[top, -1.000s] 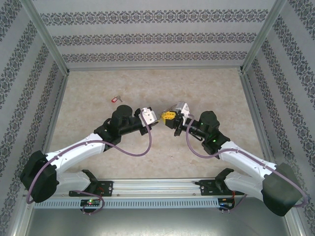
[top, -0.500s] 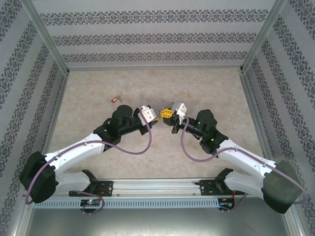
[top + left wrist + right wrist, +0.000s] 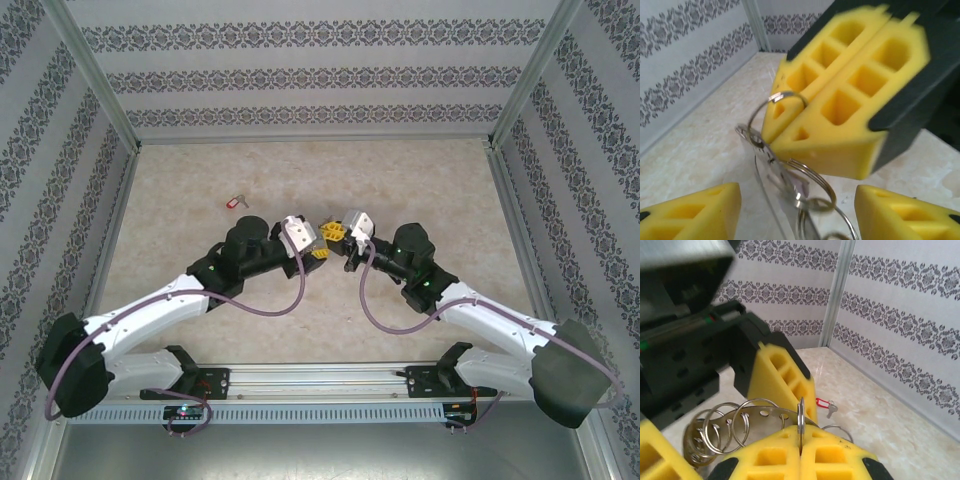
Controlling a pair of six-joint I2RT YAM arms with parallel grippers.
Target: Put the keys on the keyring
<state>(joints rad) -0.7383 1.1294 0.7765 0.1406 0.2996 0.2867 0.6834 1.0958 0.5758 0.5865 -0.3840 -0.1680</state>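
Beige marbled tabletop [image 3: 450, 190] inside patterned walls [image 3: 300, 80]: right jaws clamped on the keyring [image 3: 767, 416] above it, left jaws parted around its dangling rings, red-headed key [image 3: 236, 201] lying well apart; risk: thin ring twisting out of that pinch and dropping.

A robot test cell: patterned wallpaper panels [image 3: 320, 80] in aluminium framing [image 3: 93, 75] enclose a marble-look tabletop [image 3: 440, 185].

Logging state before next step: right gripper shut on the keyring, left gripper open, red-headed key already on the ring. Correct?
No: the red-headed key lies loose on the table, far from the keyring, per the top external view. Right gripper is shut on the keyring, left gripper open.
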